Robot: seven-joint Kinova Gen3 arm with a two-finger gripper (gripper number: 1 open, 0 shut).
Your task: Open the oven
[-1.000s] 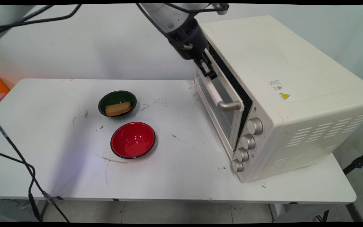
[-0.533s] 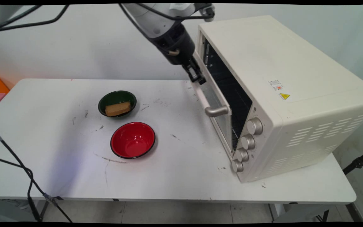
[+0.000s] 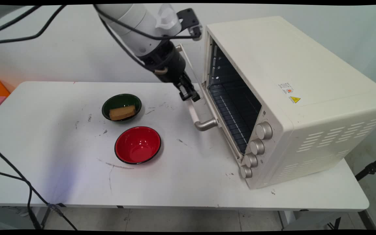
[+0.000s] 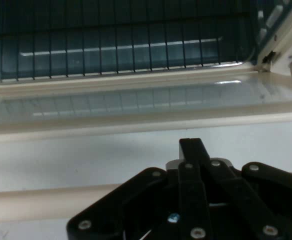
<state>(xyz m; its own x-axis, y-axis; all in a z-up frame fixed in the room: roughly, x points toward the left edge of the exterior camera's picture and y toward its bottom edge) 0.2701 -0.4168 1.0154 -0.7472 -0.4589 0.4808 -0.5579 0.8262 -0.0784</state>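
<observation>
The black two-finger gripper (image 3: 189, 95) was closed at the silver bar handle (image 3: 198, 116) of the cream toaster oven's (image 3: 292, 98) glass door (image 4: 136, 107), lowered almost flat.

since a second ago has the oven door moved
Yes. The oven door has swung down and out from the oven toward the table.

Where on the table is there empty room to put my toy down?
The near strip of the table, in front of the red bowl, is bare. So is the left end, left of the green bowl holding a sponge. It is crowded by the oven, where its door hangs open with the end effector at the handle.
</observation>
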